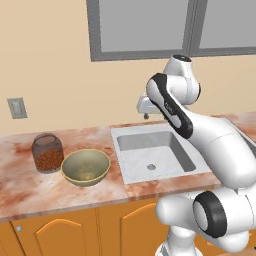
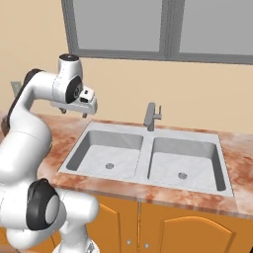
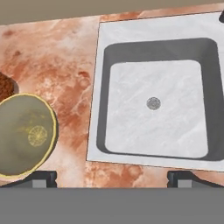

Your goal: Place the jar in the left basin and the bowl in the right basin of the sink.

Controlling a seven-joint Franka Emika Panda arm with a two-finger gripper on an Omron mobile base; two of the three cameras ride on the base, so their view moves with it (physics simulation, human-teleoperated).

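Note:
The jar [image 1: 47, 152], clear glass with reddish-brown granules, stands on the marble counter [image 1: 20, 190] at the left. Just right of it sits the olive-tan bowl [image 1: 86, 167], upright; the bowl [image 3: 24, 135] also lies at the lower left of the hand view, with a sliver of the jar [image 3: 4, 86] beside it. The sink's left basin [image 2: 111, 150] and right basin [image 2: 185, 158] hold nothing. My gripper [image 2: 73, 113] hangs open high above the counter near the left basin's [image 3: 155, 105] left rim, its fingertips [image 3: 43, 178] wide apart around nothing.
The grey faucet [image 2: 152, 116] rises behind the sink's divider. A wall outlet [image 1: 17, 107] is above the counter at the left, and a window [image 2: 148, 24] above the sink. Orange cabinet doors [image 2: 197, 232] run below the counter edge.

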